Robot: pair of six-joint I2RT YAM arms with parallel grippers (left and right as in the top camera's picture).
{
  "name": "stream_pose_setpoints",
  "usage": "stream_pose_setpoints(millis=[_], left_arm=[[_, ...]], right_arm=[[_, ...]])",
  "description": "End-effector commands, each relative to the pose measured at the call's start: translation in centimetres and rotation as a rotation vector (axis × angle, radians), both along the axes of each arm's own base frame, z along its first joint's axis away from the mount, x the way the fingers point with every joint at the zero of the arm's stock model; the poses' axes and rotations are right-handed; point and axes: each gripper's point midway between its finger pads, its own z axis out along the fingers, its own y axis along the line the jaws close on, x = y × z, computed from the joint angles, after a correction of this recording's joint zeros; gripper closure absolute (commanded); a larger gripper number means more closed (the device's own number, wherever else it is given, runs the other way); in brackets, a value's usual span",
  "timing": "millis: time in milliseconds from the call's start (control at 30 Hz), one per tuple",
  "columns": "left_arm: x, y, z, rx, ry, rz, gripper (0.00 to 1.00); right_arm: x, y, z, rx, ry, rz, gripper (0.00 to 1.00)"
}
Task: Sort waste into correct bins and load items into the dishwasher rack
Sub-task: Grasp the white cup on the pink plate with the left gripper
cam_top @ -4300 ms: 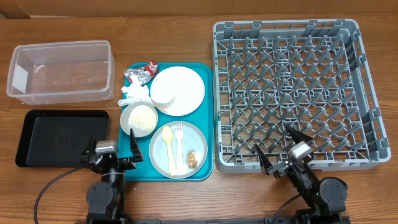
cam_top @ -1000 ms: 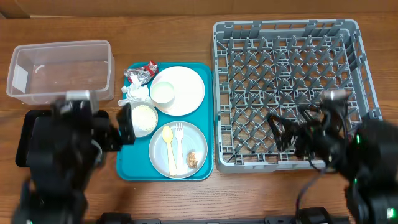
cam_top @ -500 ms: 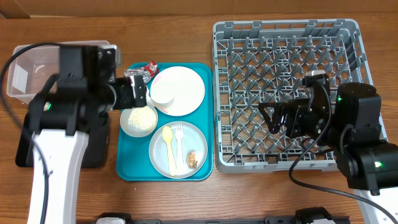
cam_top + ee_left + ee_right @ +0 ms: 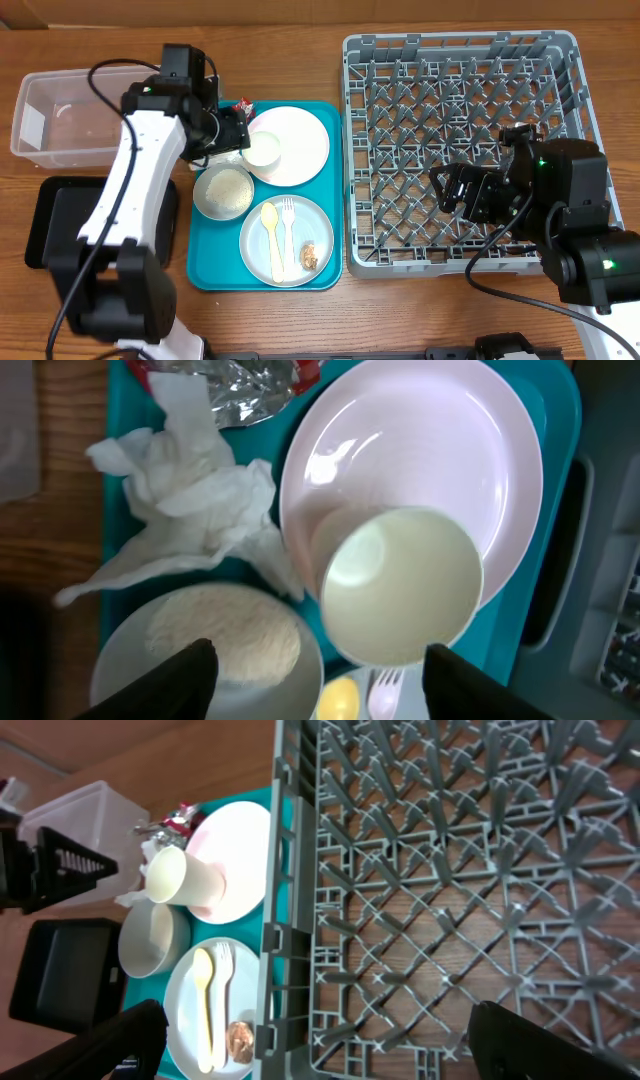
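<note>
step in hand, as we judge it: first pick, nothing sorted yet. left gripper (image 4: 320,652) hangs over the upper left corner of the teal serving tray (image 4: 210,275), fingers spread and grasping nothing. small white cup (image 4: 400,585) sits on the pale pink plate (image 4: 440,450), just ahead of the fingertips. crumpled white napkin (image 4: 190,490) lies just left of it, foil wrapper (image 4: 235,380) at the top edge, and the bowl of rice (image 4: 220,645) at lower left.

right gripper (image 4: 318,1011) is released and empty, over the lower right of the dishwasher rack (image 4: 460,40).

next move: we reckon a drop so the fingers straddle the cup wall, kept clear of the plate rim and napkin.

against half a second ago: the left arm has swung right, from beside the clear tub (image 4: 100,72) to the tray corner. the right arm has shifted slightly right. all items lie unmoved.
</note>
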Motion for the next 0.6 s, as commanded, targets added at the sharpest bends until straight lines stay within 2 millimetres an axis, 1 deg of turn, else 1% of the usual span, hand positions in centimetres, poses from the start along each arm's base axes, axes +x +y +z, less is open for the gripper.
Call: stream_pose_setpoints(millis=[0,67,200,233,300,400,433,467,500,533,567], left_arm=[[1.2,-1.5,-2.1,-0.088,0.047,0.020,0.34],[1.2,-1.8,-3.4,-0.087,0.077,0.017,0.36],[1.3,-1.5,-5.7,-0.019,0.117,0.017,0.35],[1.4,-1.5,-6.1,-0.005,0.118,0.018,0.38],[1.8,-1.6,-6.6,-0.003,0.114,0.016,0.47],[2.1,-1.7,-6.6,-0.004,0.102,0.016,0.67],[2.2,-1.7,-6.4,-0.005,0.096,0.016,0.69],[2.3,-1.7,-6.3,-0.004,0.092,0.016,0.75],[2.4,-1.7,-6.2,-0.005,0.088,0.015,0.81],[2.5,-1.7,-6.1,-0.006,0.085,0.015,0.91],[2.5,-1.7,-6.0,-0.006,0.082,0.015,0.96]], right_arm=[[0.0,-0.5,0.9,-0.007,-0.015,-0.032,0.01],[-0.1,-0.6,0.7,-0.011,-0.006,-0.034,0.01],[-0.4,-0.6,0.4,-0.013,0.011,-0.034,0.01],[-0.5,-0.6,0.4,-0.014,0.015,-0.034,0.02],[-0.5,-0.6,0.3,-0.014,0.018,-0.034,0.03],[-0.6,-0.6,0.2,-0.015,0.023,-0.034,0.04],[-0.6,-0.7,0.2,-0.016,0.024,-0.035,0.04],[-0.6,-0.7,0.2,-0.021,0.024,-0.039,0.04],[-0.6,-0.7,0.2,-0.021,0.024,-0.039,0.04],[-0.6,-0.7,0.2,-0.021,0.024,-0.039,0.04],[-0.6,-0.7,0.2,-0.021,0.024,-0.039,0.04]])
